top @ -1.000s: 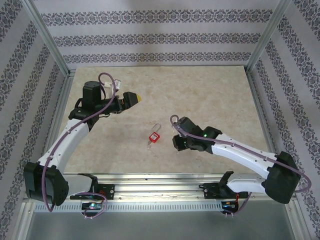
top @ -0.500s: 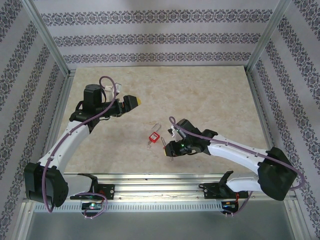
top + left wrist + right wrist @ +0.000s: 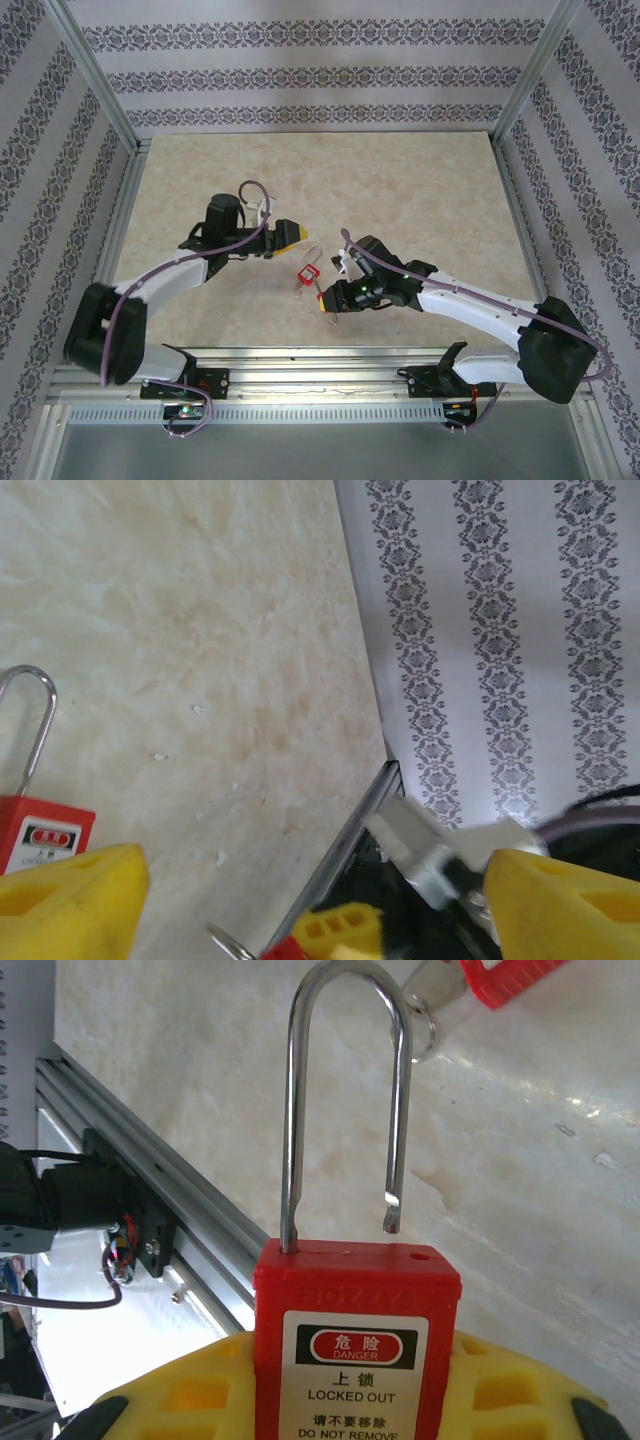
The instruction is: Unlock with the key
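Currently the right end effector (image 3: 326, 298) is gripping the red padlock (image 3: 356, 1320) by its body, with yellow fingers (image 3: 190, 1400) pressing both sides, close to the middle of the counter's (image 3: 420, 190) near edge. Its shackle (image 3: 345, 1080) is standing open at one leg, and a second red padlock with a metal key (image 3: 510, 978) is lying just beyond. The left end effector (image 3: 292, 234) is hovering open beside the padlock.

Two red padlocks, one held in the right gripper and one, with a metal key (image 3: 500, 980), close ahead of it.

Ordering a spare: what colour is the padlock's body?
Red. The padlock shows best in the right wrist view.
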